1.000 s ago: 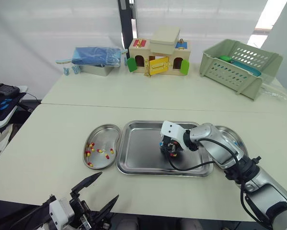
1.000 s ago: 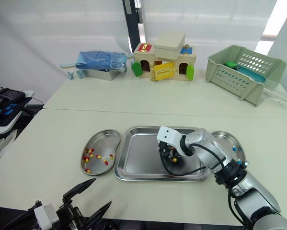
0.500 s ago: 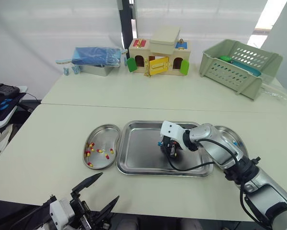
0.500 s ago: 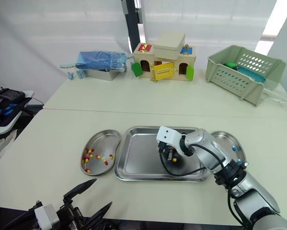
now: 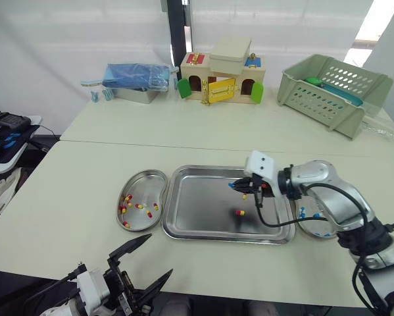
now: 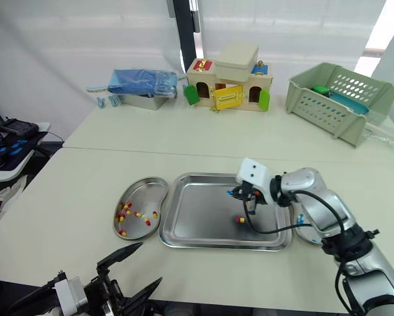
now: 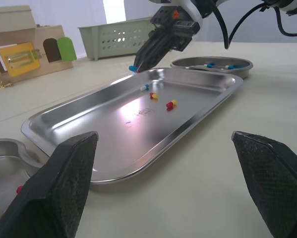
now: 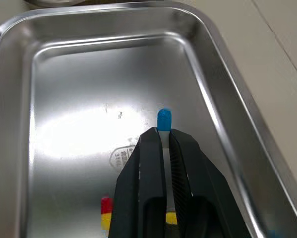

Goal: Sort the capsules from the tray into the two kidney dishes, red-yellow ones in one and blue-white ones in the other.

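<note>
Editor: What does the right gripper [image 8: 164, 133] hold?

Stringer: A blue-white capsule [image 8: 163, 119], pinched between its two black fingers. The fingers stand narrow and almost touch, and the blue end pokes out past the tips. The capsule's long axis runs in line with the fingers.

Editor: Where is it?

Stringer: It hangs in the air over the far right part of the tray [image 5: 197, 204], clear of the steel.

Editor: And which way does it have to go?

Stringer: To the robot's right, by the look of it. The right dish [image 7: 212, 69] sits just past the tray's right rim and already has blue capsules in it. The left dish [image 5: 144, 187] is on the tray's other side and holds red-yellow ones. The carry looks like a short one, back over the rim and toward the arm's own side.

Editor: How is the arm posed?

Stringer: The right forearm reaches in from the right and passes above the right dish. The wrist is bent so the fingers point toward the robot's left and slightly down.

Editor: And the other arm?

Stringer: The left gripper [image 5: 158, 254] hangs low off the near edge of the tabletop [image 5: 65, 197], fingers spread wide and empty. It is well apart from the capsule, so the right arm is the nearer.

Editor: Anything left in the tray?

Stringer: Red-yellow capsules [image 5: 239, 212] lie on its floor, just below the gripper.
</note>
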Available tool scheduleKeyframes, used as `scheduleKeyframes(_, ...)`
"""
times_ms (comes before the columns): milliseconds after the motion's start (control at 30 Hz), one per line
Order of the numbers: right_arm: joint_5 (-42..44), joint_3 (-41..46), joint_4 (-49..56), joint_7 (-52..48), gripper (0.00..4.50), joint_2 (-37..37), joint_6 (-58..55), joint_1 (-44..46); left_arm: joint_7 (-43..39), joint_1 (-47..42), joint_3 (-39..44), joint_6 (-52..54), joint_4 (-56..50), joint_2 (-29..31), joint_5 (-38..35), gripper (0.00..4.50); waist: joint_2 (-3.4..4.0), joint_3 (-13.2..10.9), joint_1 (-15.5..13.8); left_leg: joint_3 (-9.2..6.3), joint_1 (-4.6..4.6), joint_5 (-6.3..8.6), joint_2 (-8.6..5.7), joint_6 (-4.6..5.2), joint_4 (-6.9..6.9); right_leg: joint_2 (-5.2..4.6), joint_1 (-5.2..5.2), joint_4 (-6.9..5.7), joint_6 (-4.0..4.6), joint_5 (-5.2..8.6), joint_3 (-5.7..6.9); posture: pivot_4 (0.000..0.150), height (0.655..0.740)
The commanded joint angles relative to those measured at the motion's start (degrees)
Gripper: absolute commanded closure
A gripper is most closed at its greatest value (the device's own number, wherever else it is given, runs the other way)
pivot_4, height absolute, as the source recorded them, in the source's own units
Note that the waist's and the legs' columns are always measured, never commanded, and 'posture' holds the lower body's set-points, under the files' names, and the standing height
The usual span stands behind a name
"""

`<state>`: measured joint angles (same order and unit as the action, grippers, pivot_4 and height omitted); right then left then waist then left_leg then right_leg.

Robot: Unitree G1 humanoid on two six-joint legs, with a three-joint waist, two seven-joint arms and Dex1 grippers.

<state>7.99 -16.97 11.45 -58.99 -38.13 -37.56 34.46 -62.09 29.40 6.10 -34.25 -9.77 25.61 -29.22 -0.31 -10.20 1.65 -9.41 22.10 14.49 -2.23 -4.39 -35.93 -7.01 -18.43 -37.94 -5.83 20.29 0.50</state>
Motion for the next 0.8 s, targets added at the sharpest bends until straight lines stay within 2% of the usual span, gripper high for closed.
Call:
scheduleKeyframes(33,1.8,6.4,1.2,-1.9,4.46,-4.7,5.6,-4.0,-2.3,-0.8,-1.1,-0.6,-1.6,1.3,-1.4,0.0,-0.02,0.0,-0.1,0.0,0.0,0.0,0.0,0.0,0.0,0.0,0.0,0.0,0.0,0.0,0.0,0.15,0.74)
scheduleKeyframes(333,9.4,23.3,0.7,-7.2,4.46,-16.2,8.7,-16.9,-8.6,-3.9,-3.1,-0.8,-0.3,3.2,-3.6,0.0,-0.02,0.0,0.2,0.05,0.01,0.0,0.0,0.01,-0.01,-0.01,0.07,0.03,0.0,0.0,0.01,0.15,0.74)
scheduleKeyframes(467,10.0,29.3,0.1,-7.4,4.46,-20.3,8.4,-23.3,-11.9,-4.9,-4.5,-0.9,0.2,3.7,-4.5,0.0,-0.03,0.0,0.1,0.05,-0.04,0.0,0.01,0.01,-0.02,0.0,0.11,0.01,0.0,0.0,0.02,0.15,0.74)
scheduleKeyframes(600,8.6,32.0,-1.4,-6.6,4.46,-22.4,9.6,-27.6,-14.5,-6.1,-5.1,-1.1,1.2,3.8,-5.1,0.0,-0.03,0.0,0.1,0.06,-0.03,0.0,0.01,0.01,-0.02,0.0,0.12,0.03,0.0,0.0,0.02,0.15,0.74)
scheduleKeyframes(800,7.3,30.9,-2.7,-5.7,4.46,-23.3,10.6,-30.5,-15.5,-8.2,-4.9,-0.5,2.6,3.2,-5.5,0.0,-0.03,0.0,0.2,0.07,-0.06,0.0,0.01,0.01,-0.02,0.0,0.14,0.02,0.0,0.0,0.01,0.15,0.74)
